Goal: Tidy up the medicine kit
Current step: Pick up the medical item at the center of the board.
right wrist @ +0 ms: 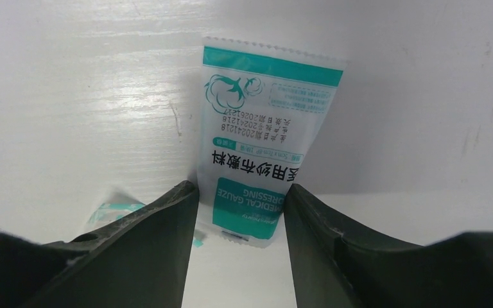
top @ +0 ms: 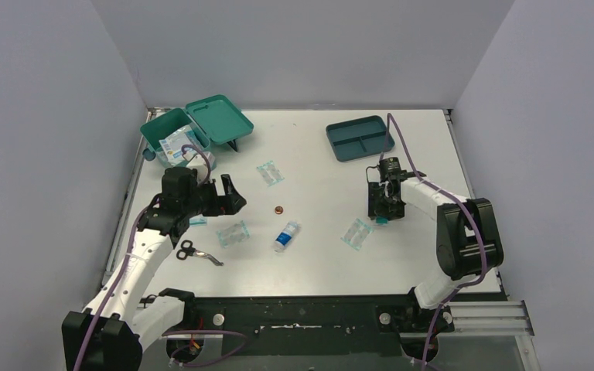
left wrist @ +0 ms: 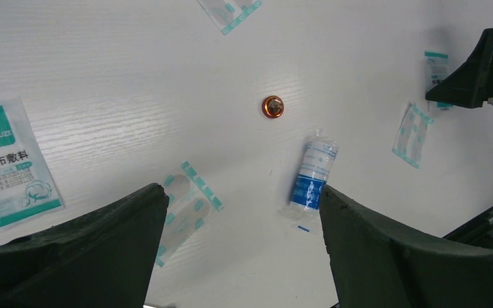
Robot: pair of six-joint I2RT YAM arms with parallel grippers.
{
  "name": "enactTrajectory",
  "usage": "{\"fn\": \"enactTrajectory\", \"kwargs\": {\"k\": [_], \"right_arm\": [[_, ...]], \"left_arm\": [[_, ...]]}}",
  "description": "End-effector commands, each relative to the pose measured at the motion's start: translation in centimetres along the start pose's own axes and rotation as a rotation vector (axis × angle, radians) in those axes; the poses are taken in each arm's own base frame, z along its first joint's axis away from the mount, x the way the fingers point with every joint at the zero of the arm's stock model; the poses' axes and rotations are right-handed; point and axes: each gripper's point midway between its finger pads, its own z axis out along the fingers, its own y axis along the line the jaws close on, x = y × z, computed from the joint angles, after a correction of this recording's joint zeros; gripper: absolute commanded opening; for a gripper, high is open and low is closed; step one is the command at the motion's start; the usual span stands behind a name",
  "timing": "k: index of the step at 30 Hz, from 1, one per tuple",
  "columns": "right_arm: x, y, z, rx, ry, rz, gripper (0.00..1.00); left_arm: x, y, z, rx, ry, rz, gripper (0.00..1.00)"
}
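The medicine kit (top: 172,130), a teal box, stands open at the back left with its lid (top: 219,120) swung back behind it and a gauze packet (top: 176,147) inside. My left gripper (top: 234,198) hovers open over the table with nothing between its fingers (left wrist: 103,244). A blue-and-white bandage roll (left wrist: 313,174) lies just beyond its right fingertip. My right gripper (top: 383,210) is down at the table right of centre. Its fingers (right wrist: 160,224) press both side edges of a white-and-teal gauze dressing packet (right wrist: 263,135).
A darker divided tray (top: 360,137) sits at the back right. Loose on the table: plaster packets (top: 269,173) (top: 233,233) (top: 357,233), a small copper disc (top: 278,209), scissors (top: 197,252), and another gauze packet (left wrist: 6,167) by my left gripper.
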Motion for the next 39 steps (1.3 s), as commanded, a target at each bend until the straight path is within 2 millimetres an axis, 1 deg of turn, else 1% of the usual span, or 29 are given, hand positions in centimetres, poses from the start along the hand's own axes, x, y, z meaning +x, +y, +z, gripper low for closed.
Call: {"fn": "enactTrajectory", "kwargs": {"k": [1, 5, 13, 14, 17, 20, 23, 24, 26, 28, 33, 36, 39], "right_arm": [[-0.7, 0.9, -1.3, -0.041, -0.058, -0.018, 0.50], [-0.9, 1.5, -1.7, -0.052, -0.078, -0.018, 0.49], [-1.5, 2.4, -3.3, -0.064, -0.141, -0.018, 0.47], [-1.5, 2.7, -3.6, -0.075, -0.152, -0.020, 0.47], [-1.7, 4.2, -4.7, -0.130, -0.183, -0.031, 0.46], [-1.8, 6.1, -6.0, -0.200, -0.214, -0.043, 0.46], [-1.7, 8.5, -7.7, -0.296, -0.248, -0.044, 0.46], [-1.6, 9.7, -8.4, -0.329, -0.264, -0.053, 0.46], [-1.4, 11.8, -9.9, -0.383, -0.293, -0.063, 0.46], [-1.1, 14.0, -11.5, -0.445, -0.321, -0.073, 0.46], [0.0, 19.3, -15.2, -0.599, -0.370, -0.091, 0.45], [0.6, 21.3, -16.9, -0.650, -0.378, -0.117, 0.46], [1.0, 22.8, -18.2, -0.691, -0.389, -0.130, 0.45]], "left_arm": [[-1.2, -2.8, -0.2, 0.138, -0.030, -0.033, 0.83], [-1.5, -4.1, -0.3, 0.193, -0.028, -0.079, 0.79], [-2.5, -6.1, -0.8, 0.271, -0.028, -0.118, 0.76], [-2.6, -6.4, -0.8, 0.283, -0.027, -0.128, 0.75], [-2.6, -8.1, -0.8, 0.374, -0.010, -0.165, 0.72], [-3.0, -9.5, -0.7, 0.431, -0.020, -0.190, 0.69], [-3.4, -10.2, -0.4, 0.452, -0.041, -0.215, 0.69], [-3.7, -10.7, -0.4, 0.478, -0.048, -0.224, 0.69], [-3.6, -11.4, 0.0, 0.523, -0.023, -0.260, 0.68], [-3.5, -11.8, 0.5, 0.545, 0.000, -0.282, 0.65], [-3.6, -13.2, 1.6, 0.558, 0.012, -0.260, 0.63], [-3.2, -15.3, 1.7, 0.636, 0.037, -0.245, 0.63], [-2.4, -17.2, 2.2, 0.682, 0.065, -0.248, 0.58]]}}
